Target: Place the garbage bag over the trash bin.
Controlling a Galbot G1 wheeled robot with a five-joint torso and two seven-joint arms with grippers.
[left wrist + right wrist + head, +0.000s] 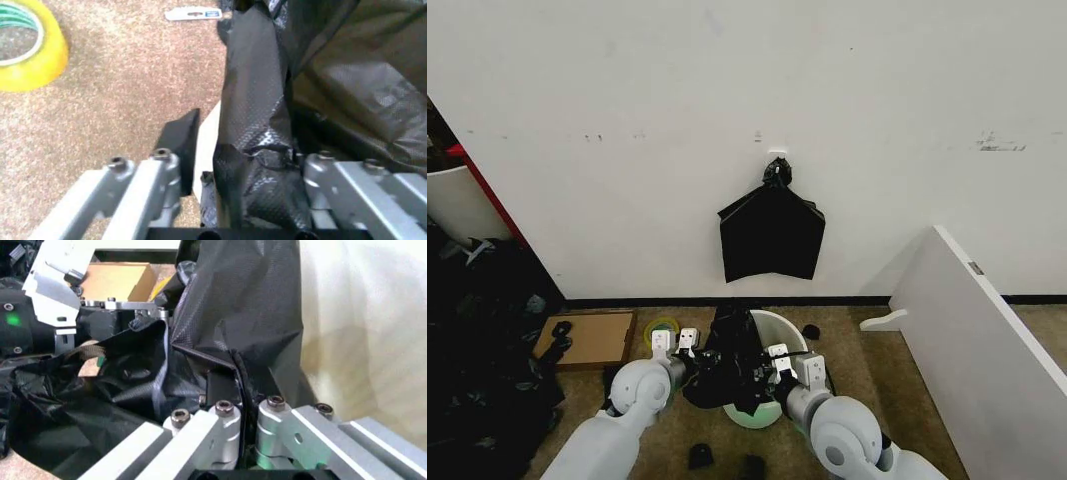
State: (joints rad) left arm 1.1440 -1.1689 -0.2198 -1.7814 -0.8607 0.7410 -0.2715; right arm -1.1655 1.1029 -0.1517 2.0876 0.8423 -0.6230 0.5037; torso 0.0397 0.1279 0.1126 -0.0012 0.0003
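The garbage bag [730,357] sits pinched in the clenched right gripper, with the left gripper [248,165] closing on it; we judge thin film could tear or slip at the trash bin [779,330] rim.

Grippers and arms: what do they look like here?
Both arms have glossy white rounded shells. The left gripper and right gripper have bare silver metal finger links with hex-socket bolts at the pivots, black finger pads and boxy white wrist blocks with dark patches.

The right gripper [230,385] is clamped on a fold of the garbage bag [233,305], just beside the trash bin [360,325] wall; the left gripper [123,310] is closing on the bag.
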